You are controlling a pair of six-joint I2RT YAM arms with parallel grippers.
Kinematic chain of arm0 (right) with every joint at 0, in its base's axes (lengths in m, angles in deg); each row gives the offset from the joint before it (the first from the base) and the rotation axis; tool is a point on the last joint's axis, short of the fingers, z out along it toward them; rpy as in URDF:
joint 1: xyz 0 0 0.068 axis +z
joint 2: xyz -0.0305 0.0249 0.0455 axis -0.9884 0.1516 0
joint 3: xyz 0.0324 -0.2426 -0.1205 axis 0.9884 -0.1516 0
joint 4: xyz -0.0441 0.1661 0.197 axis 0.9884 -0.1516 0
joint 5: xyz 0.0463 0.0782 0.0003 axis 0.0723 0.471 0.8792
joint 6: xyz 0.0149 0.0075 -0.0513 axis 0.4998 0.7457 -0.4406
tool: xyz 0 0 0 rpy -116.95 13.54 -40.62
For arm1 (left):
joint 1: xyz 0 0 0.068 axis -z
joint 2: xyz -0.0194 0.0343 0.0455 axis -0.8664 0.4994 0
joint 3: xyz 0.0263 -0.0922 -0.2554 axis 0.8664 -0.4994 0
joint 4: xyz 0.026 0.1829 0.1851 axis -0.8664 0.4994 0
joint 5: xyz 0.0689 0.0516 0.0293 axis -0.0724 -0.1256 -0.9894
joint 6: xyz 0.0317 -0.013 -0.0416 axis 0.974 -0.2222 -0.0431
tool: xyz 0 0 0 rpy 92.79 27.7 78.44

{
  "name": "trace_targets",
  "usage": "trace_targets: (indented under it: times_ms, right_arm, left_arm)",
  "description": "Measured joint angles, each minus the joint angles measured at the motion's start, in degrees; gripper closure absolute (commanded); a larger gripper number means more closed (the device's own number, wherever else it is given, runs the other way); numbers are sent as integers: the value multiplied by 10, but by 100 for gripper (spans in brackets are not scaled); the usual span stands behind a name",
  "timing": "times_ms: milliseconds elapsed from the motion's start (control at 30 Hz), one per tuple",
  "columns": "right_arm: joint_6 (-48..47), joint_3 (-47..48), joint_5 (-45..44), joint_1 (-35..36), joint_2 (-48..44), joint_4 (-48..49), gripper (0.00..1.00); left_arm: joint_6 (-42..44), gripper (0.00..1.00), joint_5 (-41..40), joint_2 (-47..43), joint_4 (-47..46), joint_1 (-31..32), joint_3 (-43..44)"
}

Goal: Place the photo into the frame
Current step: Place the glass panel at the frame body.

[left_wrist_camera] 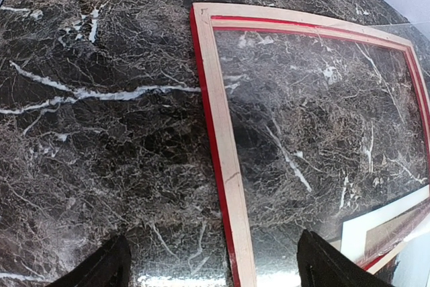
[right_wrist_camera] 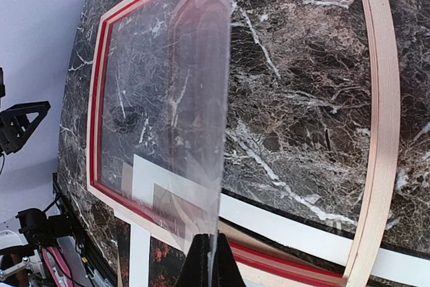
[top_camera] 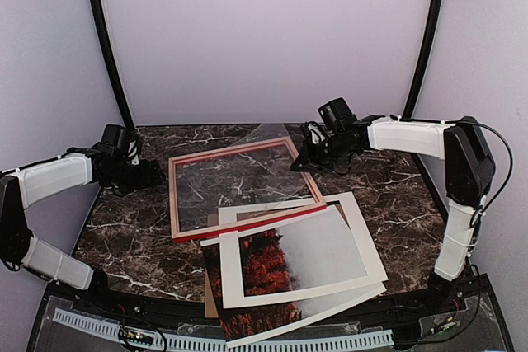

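Note:
The frame (top_camera: pixel 175 199) lies flat in the middle of the marble table with its pale wood side up and red edges showing. Near the front edge lies the photo (top_camera: pixel 268 257) of red trees and fog, partly covered by a white mat (top_camera: pixel 363 237). My right gripper (top_camera: pixel 299 162) is shut on the edge of a clear sheet (top_camera: pixel 268 136), which it holds tilted over the frame's right half; the wrist view shows the sheet (right_wrist_camera: pixel 188 99) pinched in the gripper (right_wrist_camera: pixel 211 238). My left gripper (top_camera: pixel 157 175) hovers open over the frame's left rail (left_wrist_camera: pixel 222 132), its fingertips (left_wrist_camera: pixel 117 257) either side of it.
A brown backing board (top_camera: pixel 210 302) peeks out under the photo's left edge. The mat and photo overlap the frame's near right corner (right_wrist_camera: pixel 302 270) and overhang the table's front edge. Curtain walls and two black poles close in the back and sides.

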Motion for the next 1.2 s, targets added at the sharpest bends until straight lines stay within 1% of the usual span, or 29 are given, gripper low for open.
trace_targets:
  times_ms: [267,567,767,1200]
  right_arm:
    - [-1,0,4,0,3,2,100]
    - [-6,0,4,0,12,2,84]
    - [-9,1,3,0,16,1,78]
    - [-21,14,-4,0,38,-19,57]
  left_arm:
    - [0,12,0,5,0,0,0]
    - [0,12,1,7,-1,5,0]
    - [0,12,1,10,-4,7,0]
    - [0,12,2,14,-9,9,0]
